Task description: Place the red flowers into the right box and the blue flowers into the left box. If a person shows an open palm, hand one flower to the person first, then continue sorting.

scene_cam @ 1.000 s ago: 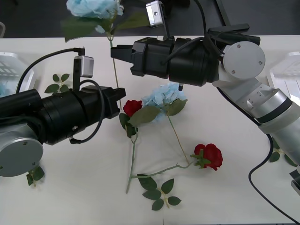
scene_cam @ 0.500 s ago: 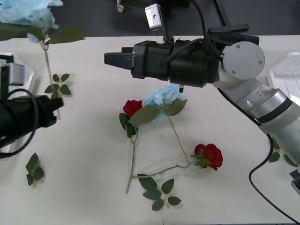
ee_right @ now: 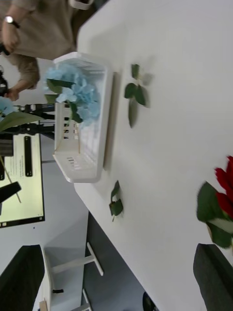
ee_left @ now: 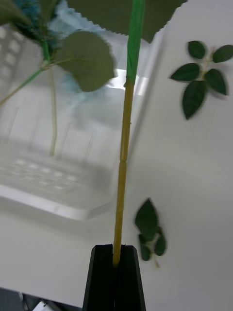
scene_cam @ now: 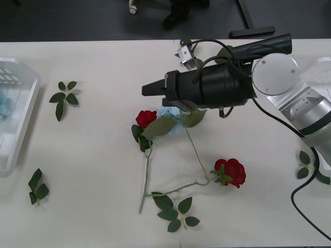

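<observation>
Black fingers, left gripper (ee_left: 115, 277): pressed together on the thin tan stem (ee_left: 122, 160) of a blue flower, which we log as held just over the left box (ee_left: 73, 204). A blue hydrangea head (ee_right: 80, 97) already lies inside that tray.

Black fingers, right gripper (scene_cam: 146, 90): set apart, holding nothing, hovering over the middle of the surface (scene_cam: 103, 155) beside the remaining pile.

Items still unsorted, mid-surface:
- one blue flower (scene_cam: 173, 113), partly under the right gripper, its broad leaves overlapping a rose;
- red rose (scene_cam: 146, 118), touching that leaf;
- red rose (scene_cam: 231, 171), nearer the robot, its stem crossing the blue flower's stem.

Loose leaf sprigs (scene_cam: 64, 96) lie scattered; not task items.

Risks we judge from here:
- The grip is at the very end of a long stem, so the heavy head can swing; released too soon, it may fall across the tray's rim and tip out onto the surface.
- The stems in the pile cross and the leaves overlap, so a pick by the right gripper could drag a second flower along, or put a rose in the wrong tray.
- A grasp on a leaf in place of a stem would likely slip.
</observation>
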{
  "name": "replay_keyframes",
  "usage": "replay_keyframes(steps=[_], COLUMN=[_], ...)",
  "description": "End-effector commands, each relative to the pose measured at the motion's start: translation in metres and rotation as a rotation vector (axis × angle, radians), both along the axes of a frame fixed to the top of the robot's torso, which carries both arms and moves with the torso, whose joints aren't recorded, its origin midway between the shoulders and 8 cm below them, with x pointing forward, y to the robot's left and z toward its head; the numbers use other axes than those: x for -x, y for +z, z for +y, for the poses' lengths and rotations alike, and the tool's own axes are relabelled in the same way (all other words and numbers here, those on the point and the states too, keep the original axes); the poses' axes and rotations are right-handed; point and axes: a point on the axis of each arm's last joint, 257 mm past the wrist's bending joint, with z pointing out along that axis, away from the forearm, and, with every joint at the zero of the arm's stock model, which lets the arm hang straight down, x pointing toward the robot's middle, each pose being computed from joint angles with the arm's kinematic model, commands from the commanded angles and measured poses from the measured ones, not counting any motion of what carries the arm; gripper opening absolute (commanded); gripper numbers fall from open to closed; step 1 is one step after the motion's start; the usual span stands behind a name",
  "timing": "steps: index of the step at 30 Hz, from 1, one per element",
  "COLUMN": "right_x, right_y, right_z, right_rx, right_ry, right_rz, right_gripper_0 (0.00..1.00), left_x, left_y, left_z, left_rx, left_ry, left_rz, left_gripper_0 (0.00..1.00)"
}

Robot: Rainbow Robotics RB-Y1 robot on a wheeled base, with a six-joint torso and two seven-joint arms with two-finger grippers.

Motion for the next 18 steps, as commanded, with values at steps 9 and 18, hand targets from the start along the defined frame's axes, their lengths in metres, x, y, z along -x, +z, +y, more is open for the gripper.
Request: replay_keyframes(steps=[9, 18], right_x=[0.082, 0.113], right_y=[-0.05, -0.081], right_z=[-0.086, -0.124], right_rx=[0.124, 0.093], right_ry=[-0.356, -0.652], right_rz=[0.416, 0.647], right_gripper_0=[0.89, 0.93], left_x=[0.046, 0.045], left_y=[-0.033, -0.05], left_z=[0.149, 0.179], left_rx=[-0.386, -0.509], left_ry=[0.174, 0.203], left_rz=[0.211, 0.247], left_gripper_0=[0.0, 0.07])
